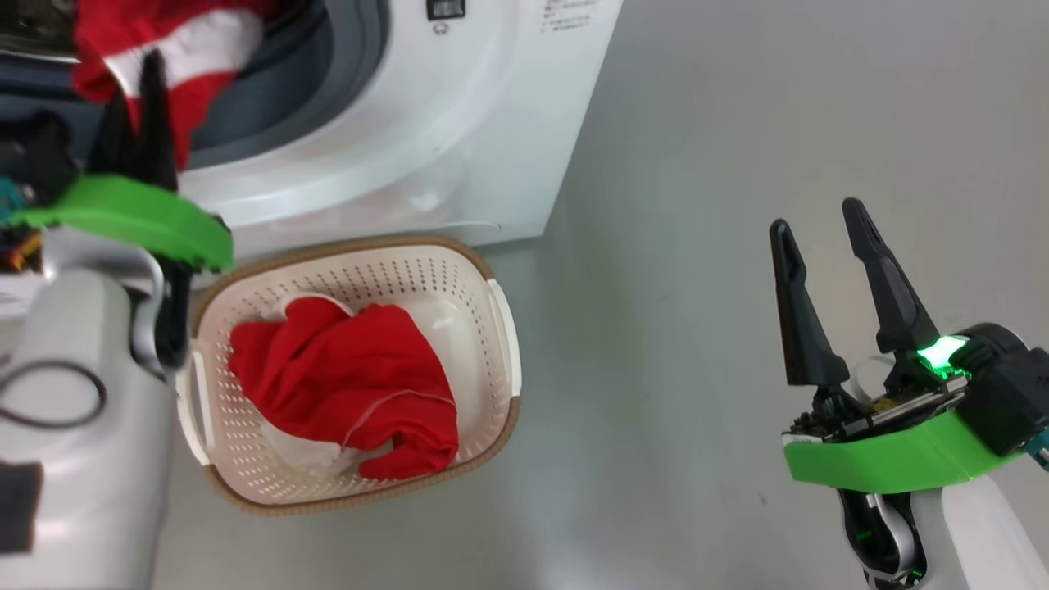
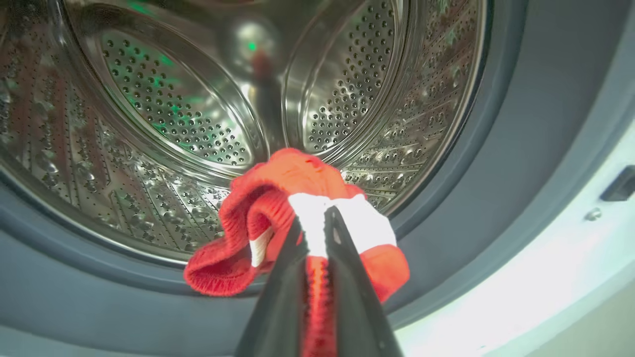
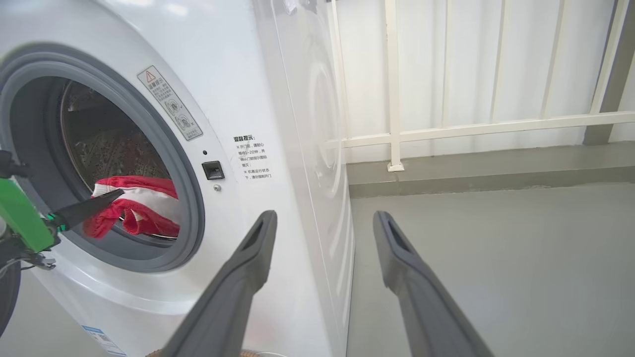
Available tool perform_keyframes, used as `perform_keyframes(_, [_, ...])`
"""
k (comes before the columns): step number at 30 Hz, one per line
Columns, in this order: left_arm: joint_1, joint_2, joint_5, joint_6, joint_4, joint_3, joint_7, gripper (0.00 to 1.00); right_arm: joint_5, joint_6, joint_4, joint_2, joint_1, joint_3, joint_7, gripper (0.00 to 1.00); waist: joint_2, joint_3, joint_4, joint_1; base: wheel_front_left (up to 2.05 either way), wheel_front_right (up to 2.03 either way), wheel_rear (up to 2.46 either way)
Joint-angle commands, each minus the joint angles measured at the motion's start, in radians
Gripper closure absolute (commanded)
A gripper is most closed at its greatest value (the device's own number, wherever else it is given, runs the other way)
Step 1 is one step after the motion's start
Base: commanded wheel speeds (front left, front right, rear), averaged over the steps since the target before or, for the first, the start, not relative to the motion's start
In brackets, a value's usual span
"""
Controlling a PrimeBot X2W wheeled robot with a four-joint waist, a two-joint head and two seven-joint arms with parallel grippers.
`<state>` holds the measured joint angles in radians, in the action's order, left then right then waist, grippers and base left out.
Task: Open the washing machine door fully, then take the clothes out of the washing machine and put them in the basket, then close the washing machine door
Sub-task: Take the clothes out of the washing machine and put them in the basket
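My left gripper (image 2: 317,218) is shut on a red garment with white parts (image 2: 278,218), held at the mouth of the washing machine (image 1: 459,123) just over the grey gasket (image 2: 99,297). From the head view the same garment (image 1: 156,49) hangs above my left gripper (image 1: 152,70). The steel drum (image 2: 173,99) behind it looks bare. Another red garment (image 1: 344,377) lies in the cream basket (image 1: 361,262) on the floor before the machine. My right gripper (image 1: 815,217) stands open over bare floor to the right. The edge of the open washing machine door shows at the lower left of the right wrist view.
The basket sits close against the machine's front. Grey floor (image 1: 737,123) stretches to the right of the machine. A white railing (image 3: 471,129) and a low grey kerb run behind it in the right wrist view.
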<state>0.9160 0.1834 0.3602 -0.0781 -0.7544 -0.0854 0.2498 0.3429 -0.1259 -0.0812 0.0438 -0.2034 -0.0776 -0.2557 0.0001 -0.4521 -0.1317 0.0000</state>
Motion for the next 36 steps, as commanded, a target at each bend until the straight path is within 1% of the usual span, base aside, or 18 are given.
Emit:
perform_keyframes(1, [-0.050,0.025,-0.015,0.009,0.059,0.030,0.012,1.00,-0.014,-0.005,-0.019,0.006,0.023,-0.013,-0.006,0.00,-0.0001,0.048,0.023,0.0000,0.00,0.00,0.00])
perform_keyframes(11, [-0.265,-0.011,-0.031,0.000,0.230,0.057,0.012,1.00,-0.023,-0.005,-0.015,0.006,0.076,0.008,-0.006,0.00,-0.0001,0.164,0.054,0.0000,0.00,0.00,0.00])
perform_keyframes(18, [-0.415,-0.044,-0.051,0.000,0.364,0.056,0.012,1.00,-0.021,-0.005,-0.011,0.006,0.113,0.025,-0.006,0.00,-0.0001,0.238,0.069,0.0000,0.00,0.00,0.00])
perform_keyframes(23, [-0.501,-0.064,-0.052,0.003,0.418,0.058,0.012,1.00,-0.015,-0.005,-0.013,0.006,0.133,0.034,-0.006,0.00,-0.0001,0.275,0.078,0.0000,0.00,0.00,0.00])
perform_keyframes(36, [-0.676,-0.099,-0.044,0.042,0.531,0.056,0.012,1.00,-0.013,-0.005,-0.016,0.006,0.175,0.057,-0.006,0.00,-0.0001,0.329,0.079,0.0000,0.00,0.00,0.00])
